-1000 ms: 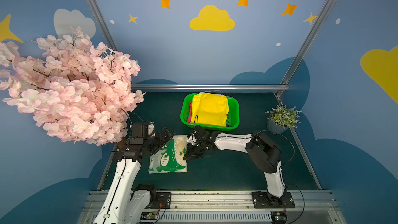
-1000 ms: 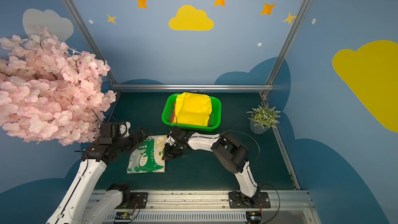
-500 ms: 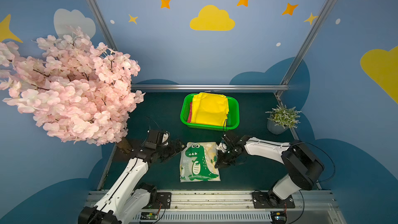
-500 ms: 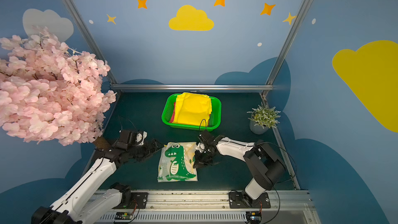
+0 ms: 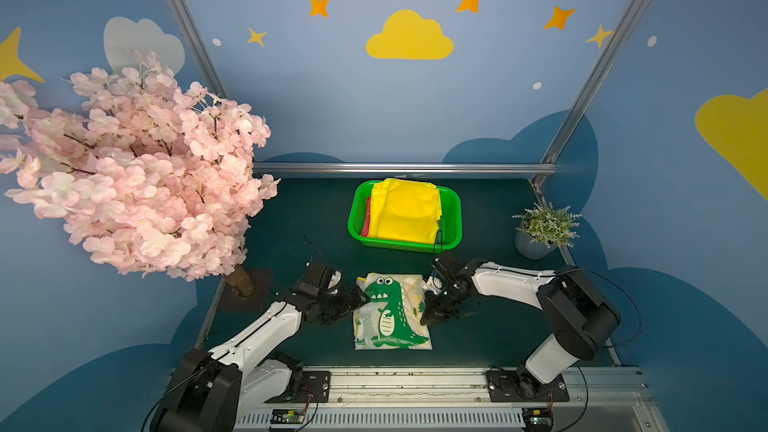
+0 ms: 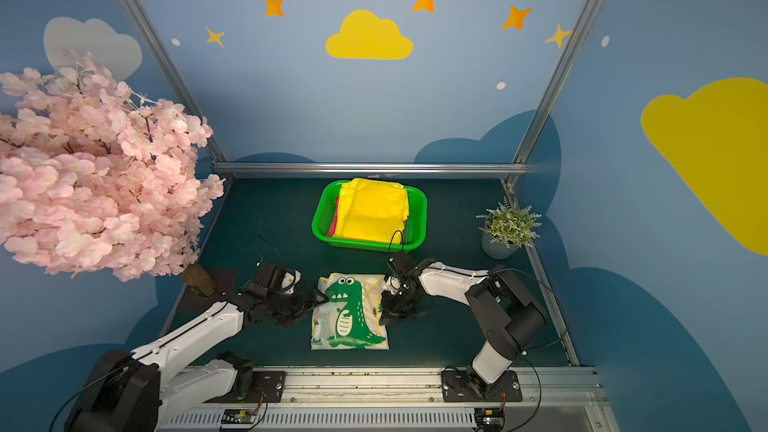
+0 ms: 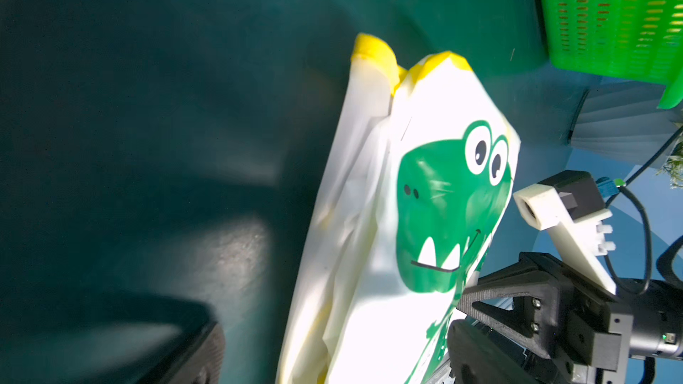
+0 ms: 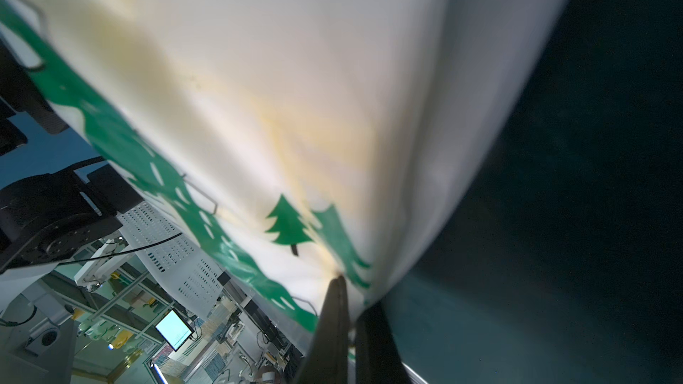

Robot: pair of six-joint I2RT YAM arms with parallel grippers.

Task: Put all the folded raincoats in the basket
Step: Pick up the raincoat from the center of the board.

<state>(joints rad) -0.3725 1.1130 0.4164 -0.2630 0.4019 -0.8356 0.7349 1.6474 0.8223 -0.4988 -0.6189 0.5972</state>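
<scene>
The left gripper [image 5: 358, 299] sits in front of the basket [image 5: 455, 218], on the robot's side and off its left front corner. Its jaws are spread wide, with their tips at the left edge of the folded raincoat [image 5: 390, 313], by the dinosaur's snout. I cannot tell whether they touch the fabric.

The raincoat, white with a green dinosaur print, lies on the dark green table [image 5: 498, 326] directly in front of the basket. It is outside the basket and apart from its front wall.

The right gripper [image 5: 428, 317] is in front of the basket's right front corner, its jaws closed on the raincoat's right edge. In the right wrist view the fingers [image 8: 334, 312] pinch the fabric beside a small printed tree.

Inside the basket a folded yellow garment [image 5: 405, 211] covers most of the floor. A small potted plant [image 5: 544, 226] stands well to the right of the basket.
</scene>
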